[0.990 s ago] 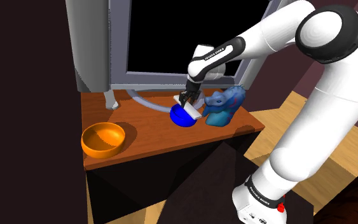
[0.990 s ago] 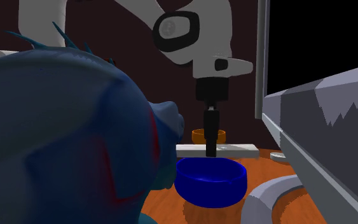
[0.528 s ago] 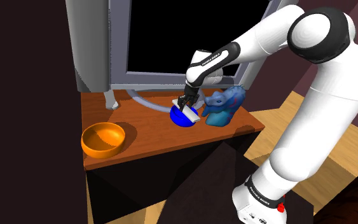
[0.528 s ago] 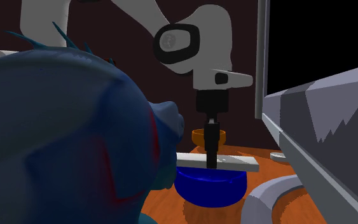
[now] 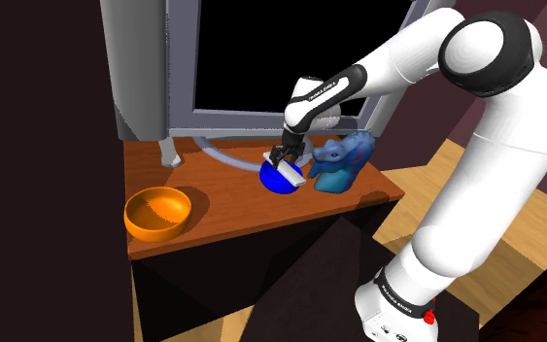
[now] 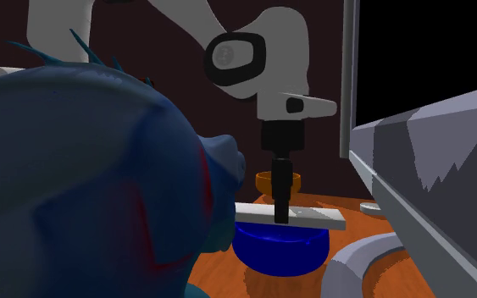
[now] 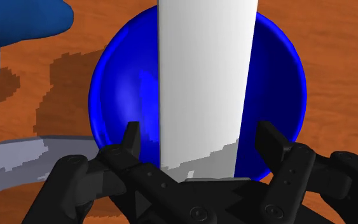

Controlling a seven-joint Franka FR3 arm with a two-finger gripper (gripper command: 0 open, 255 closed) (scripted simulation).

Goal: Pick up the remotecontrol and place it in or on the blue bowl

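The remote control [image 7: 206, 76] is a plain white slab lying flat across the rim of the blue bowl [image 7: 273, 83]. My gripper [image 7: 199, 143] hangs just over it, open. Each black finger stands a little off the remote's long sides, and blue bowl shows in both gaps. In the shoulder view the gripper [image 5: 281, 160] points down over the remote [image 5: 289, 173] and the bowl [image 5: 279, 182] at the back of the wooden table [image 5: 232, 204]. The second exterior view shows the remote [image 6: 313, 217] bridging the bowl [image 6: 279, 250], slightly tilted, under the gripper [image 6: 280, 212].
A blue plush creature [image 5: 341, 163] stands close beside the bowl, on the shoulder view's right. An orange bowl [image 5: 157, 214] sits near the table's front left corner. A grey curved screen stand runs along the back, beneath a large screen with a black display.
The arm came down with the remote until it rested across the bowl's rim. Over the last half second the arm has stayed put, and the fingers now stand off the remote.
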